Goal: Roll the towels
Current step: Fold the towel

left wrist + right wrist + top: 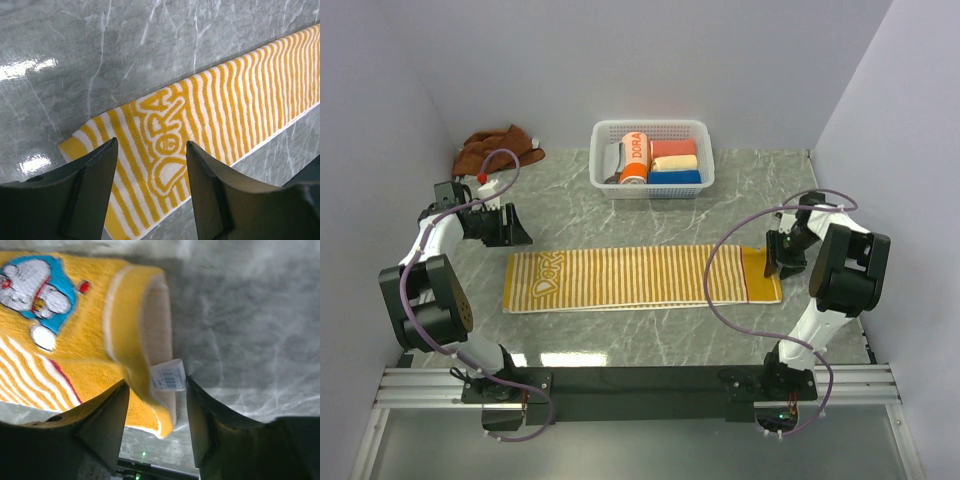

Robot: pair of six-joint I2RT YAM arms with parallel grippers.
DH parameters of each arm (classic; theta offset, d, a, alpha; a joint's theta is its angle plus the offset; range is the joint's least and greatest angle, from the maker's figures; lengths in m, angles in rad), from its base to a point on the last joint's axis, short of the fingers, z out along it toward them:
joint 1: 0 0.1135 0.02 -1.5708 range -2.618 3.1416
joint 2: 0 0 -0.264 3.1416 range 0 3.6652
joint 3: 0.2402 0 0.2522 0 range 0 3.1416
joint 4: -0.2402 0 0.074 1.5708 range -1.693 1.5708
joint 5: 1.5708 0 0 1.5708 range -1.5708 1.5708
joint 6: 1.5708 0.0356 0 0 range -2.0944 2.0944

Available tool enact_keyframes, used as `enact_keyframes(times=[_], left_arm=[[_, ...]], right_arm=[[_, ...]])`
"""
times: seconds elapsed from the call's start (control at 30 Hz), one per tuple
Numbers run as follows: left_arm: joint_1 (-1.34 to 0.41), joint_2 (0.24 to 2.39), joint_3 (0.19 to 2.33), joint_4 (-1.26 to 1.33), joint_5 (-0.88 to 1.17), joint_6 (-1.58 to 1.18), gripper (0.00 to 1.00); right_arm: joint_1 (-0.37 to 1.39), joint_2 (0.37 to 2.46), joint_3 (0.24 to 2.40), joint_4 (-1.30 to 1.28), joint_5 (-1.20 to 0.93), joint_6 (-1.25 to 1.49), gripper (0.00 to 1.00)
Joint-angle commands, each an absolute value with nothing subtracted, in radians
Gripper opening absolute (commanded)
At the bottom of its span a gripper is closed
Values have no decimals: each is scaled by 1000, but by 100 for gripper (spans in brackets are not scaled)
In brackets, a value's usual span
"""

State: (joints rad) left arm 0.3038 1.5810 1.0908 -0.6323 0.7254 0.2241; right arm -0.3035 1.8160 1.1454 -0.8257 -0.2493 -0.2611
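Note:
The cream-yellow striped towel (640,277) lies flat and stretched out across the middle of the table. My left gripper (518,234) hovers just behind its left end, open; in the left wrist view the gripper (152,167) frames the towel's lettering (165,140) with nothing between the fingers. My right gripper (781,260) is at the towel's right end. In its wrist view the gripper (156,407) is open, with the towel's folded yellow corner (150,390) and a white label (168,375) between the fingers, not pinched. The rust-brown towel (498,148) lies crumpled at the back left.
A white basket (603,135) at the back centre holds an orange roll (635,158) and small red, yellow and blue rolls. Walls close in the table on the left, back and right. The arms' mounting rail (640,385) runs along the near edge.

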Motion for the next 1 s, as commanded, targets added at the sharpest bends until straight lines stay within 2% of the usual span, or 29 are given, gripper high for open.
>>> enact_keyframes(times=[0.0,0.07,0.13,0.17,0.27,0.4,0.43,0.47,0.63,0.67,0.77,0.97], left_arm=[[304,1539,1095,-638,713,252,63],[304,1534,1097,-637,704,250,63],[304,1529,1104,-638,703,250,63],[302,1526,1104,-638,703,249,63],[304,1522,1112,-647,707,253,63],[302,1502,1109,-653,707,256,65],[304,1487,1108,-650,707,261,70],[302,1479,1104,-649,706,264,80],[304,1434,1092,-653,704,288,85],[304,1433,1094,-663,709,291,99],[304,1428,1098,-669,713,288,100],[299,1442,1112,-692,712,250,99]], right_arm=[[-243,1851,1146,-752,-207,-219,53],[-230,1874,1161,-758,-209,-207,47],[-227,1888,1172,-775,-219,-204,33],[-229,1894,1183,-782,-222,-206,20],[-251,1872,1199,-813,-230,-222,0],[-334,1830,1273,-879,-222,-274,0],[-353,1822,1296,-917,-216,-287,0],[-388,1813,1354,-940,-222,-311,0],[-399,1783,1489,-1107,-314,-364,0],[-379,1776,1511,-1130,-372,-374,0],[-333,1757,1506,-1192,-454,-371,0],[-134,1727,1436,-1149,-613,-284,0]])
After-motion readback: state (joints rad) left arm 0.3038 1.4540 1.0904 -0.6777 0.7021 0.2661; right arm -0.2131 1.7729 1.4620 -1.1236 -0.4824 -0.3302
